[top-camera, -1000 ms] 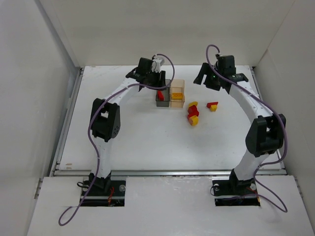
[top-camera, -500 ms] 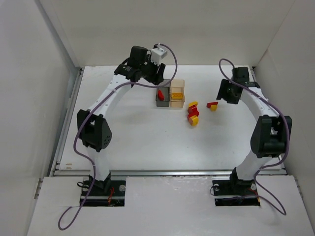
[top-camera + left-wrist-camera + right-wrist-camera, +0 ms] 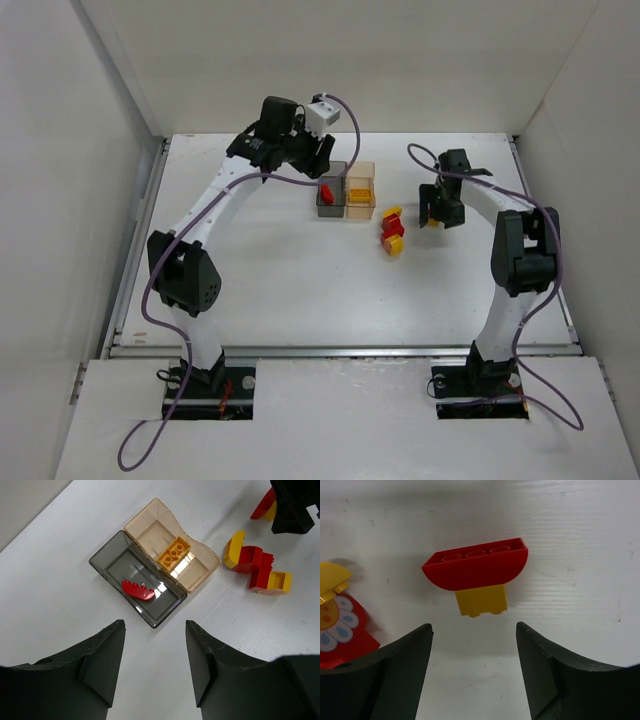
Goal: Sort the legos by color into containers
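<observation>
Just ahead of my right tool (image 3: 472,632), spread wide and empty, the red brick (image 3: 475,570) lies on the table (image 3: 570,540) with a yellow brick (image 3: 481,601) stuck beneath, its long axis running finger to finger. Left tool (image 3: 155,630), part open and empty, hovers over the 2 bins (image 3: 145,550).

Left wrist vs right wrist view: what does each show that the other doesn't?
Left wrist only: the smoky grey translucent bin holding a red curved brick, and the joined amber translucent bin holding a yellow studded brick.
Right wrist only: a flower print on a red brick at the left edge.
Both: the red arched brick with a small yellow brick against it, straddled by the open right hand; part of the red and yellow brick cluster; the white table.
</observation>
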Robot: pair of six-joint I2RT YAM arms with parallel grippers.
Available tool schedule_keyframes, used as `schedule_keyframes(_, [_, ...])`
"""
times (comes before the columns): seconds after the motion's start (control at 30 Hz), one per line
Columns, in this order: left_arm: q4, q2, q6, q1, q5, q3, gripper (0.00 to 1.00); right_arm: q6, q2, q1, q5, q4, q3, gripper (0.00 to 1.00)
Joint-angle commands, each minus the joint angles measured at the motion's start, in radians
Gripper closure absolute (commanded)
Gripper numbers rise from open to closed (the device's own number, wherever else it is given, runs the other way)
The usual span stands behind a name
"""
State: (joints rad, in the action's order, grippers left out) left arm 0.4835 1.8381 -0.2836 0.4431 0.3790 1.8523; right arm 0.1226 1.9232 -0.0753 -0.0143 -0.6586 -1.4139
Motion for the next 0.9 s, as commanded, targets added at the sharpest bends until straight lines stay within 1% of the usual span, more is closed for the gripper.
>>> schedule_keyframes(0.0, [-0.006, -0.037, -0.003, 0.0, -0.006, -0.013, 0.52, -0.023, -0.006, -0.007, -0.048, 0.033, -0.062, 0.27])
schedule_keyframes(0.13, [0.003, -0.037, -0.003, 0.0, -0.015, -0.025, 0.52, -0.034, 0.045, -0.007, -0.078, 0.045, -0.088, 0.3])
schedule_keyframes(0.2, [0.003, -0.037, -0.003, 0.0, -0.015, -0.025, 0.52, -0.054, 0.068, -0.007, -0.09, 0.057, -0.099, 0.35])
schedule_keyframes(0.3, [0.003, -0.046, 0.008, 0.0, -0.015, -0.025, 0.5, -0.063, 0.077, -0.007, -0.108, 0.068, -0.099, 0.36])
schedule_keyframes(0.4, [0.003, -0.046, 0.008, 0.0, -0.015, -0.034, 0.5, -0.081, 0.088, -0.007, -0.099, 0.091, -0.099, 0.4])
schedule_keyframes(0.47, [0.003, -0.046, 0.008, 0.0, -0.015, -0.034, 0.5, -0.09, 0.088, -0.017, -0.099, 0.1, -0.099, 0.45])
schedule_keyframes(0.53, [0.003, -0.046, 0.008, 0.0, -0.015, -0.034, 0.5, -0.09, 0.088, -0.017, -0.09, 0.109, -0.099, 0.53])
schedule_keyframes(0.57, [0.003, -0.046, 0.008, 0.0, -0.015, -0.034, 0.5, -0.09, 0.079, -0.017, -0.09, 0.119, -0.099, 0.63])
schedule_keyframes(0.63, [0.003, -0.046, 0.008, 0.0, -0.015, -0.034, 0.5, -0.1, 0.065, -0.017, -0.09, 0.131, -0.076, 0.79])
schedule_keyframes(0.67, [0.003, -0.046, 0.008, 0.0, -0.005, -0.034, 0.5, -0.109, 0.048, -0.017, -0.09, 0.14, -0.076, 0.95])
schedule_keyframes(0.7, [0.003, -0.046, -0.002, 0.0, 0.006, -0.044, 0.5, -0.109, 0.048, -0.017, -0.079, 0.14, -0.066, 1.0])
schedule_keyframes(0.83, [0.003, -0.046, -0.051, 0.0, 0.05, -0.053, 0.5, -0.118, -0.041, -0.038, -0.024, 0.111, -0.086, 1.0])
schedule_keyframes(0.87, [0.012, -0.046, -0.092, 0.0, 0.064, -0.053, 0.5, -0.132, -0.07, -0.047, -0.004, 0.111, -0.086, 1.0])
